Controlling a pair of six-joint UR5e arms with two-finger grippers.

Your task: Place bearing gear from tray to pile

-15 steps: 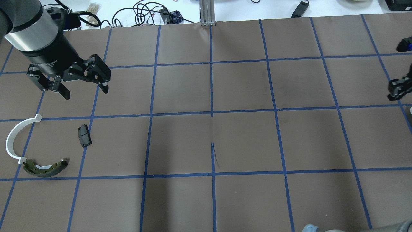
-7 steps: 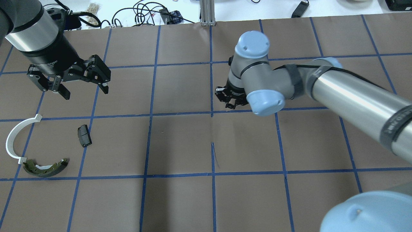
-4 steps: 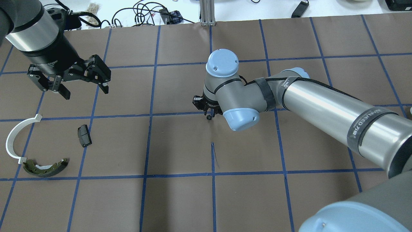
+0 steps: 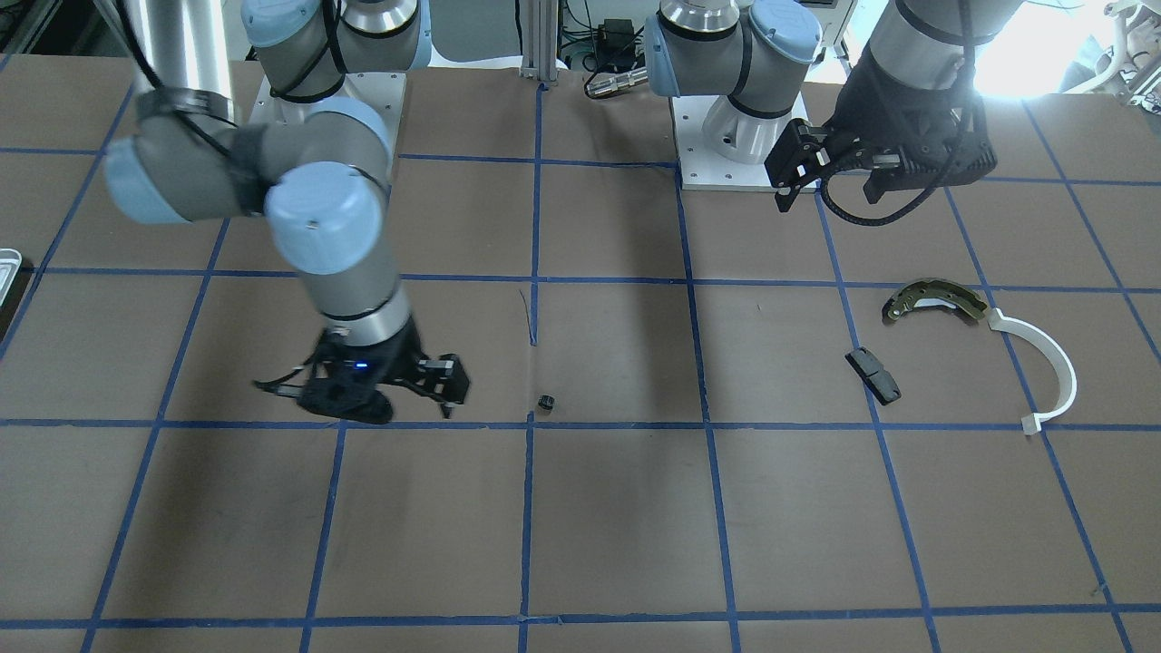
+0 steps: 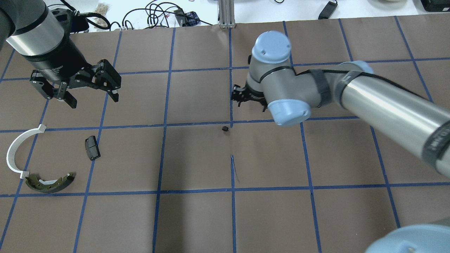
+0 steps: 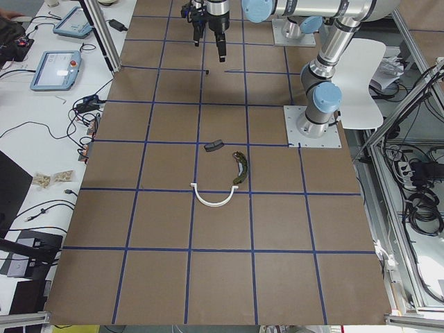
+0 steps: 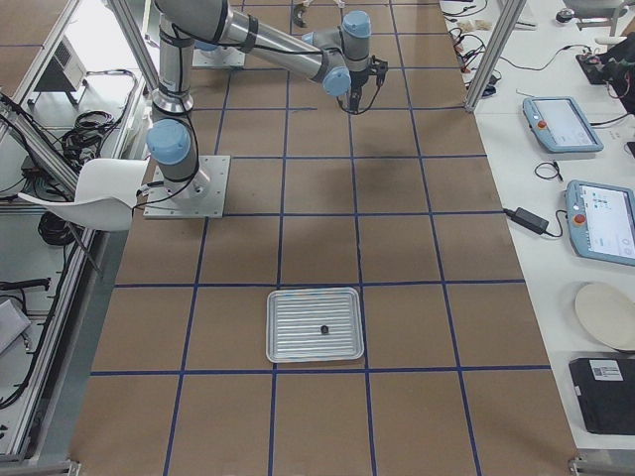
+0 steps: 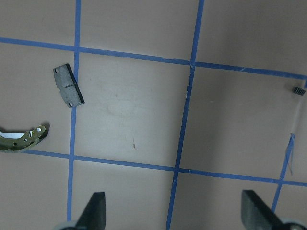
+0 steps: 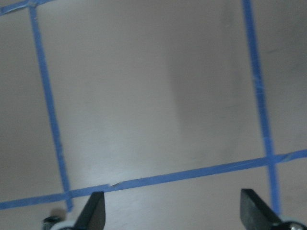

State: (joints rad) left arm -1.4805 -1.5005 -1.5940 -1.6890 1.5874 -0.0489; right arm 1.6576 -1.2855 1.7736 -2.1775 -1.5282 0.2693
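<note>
The bearing gear (image 5: 225, 128), a tiny black toothed ring, lies on the brown table near its centre line; it also shows in the front view (image 4: 545, 403) and the left wrist view (image 8: 299, 90). My right gripper (image 5: 249, 103) is open and empty, above and just right of the gear. My left gripper (image 5: 93, 100) is open and empty, hovering above bare table right of the pile. The pile holds an olive brake shoe (image 5: 49, 184), a white arc (image 5: 15, 151) and a black block (image 5: 92, 148). The silvery tray (image 7: 288, 342) lies far to my right, with one small dark part in it.
Blue tape lines grid the brown table (image 5: 197, 161). Cables and gear lie on the white bench (image 5: 158, 14) past the far edge. An aluminium post (image 5: 226, 14) stands at the far middle. The right arm's long link (image 5: 386, 105) spans the table's right half.
The right arm swung in from the right, came down at the centre line, let the gear go there, and has drawn back up and right, now open. The left arm has not moved.
</note>
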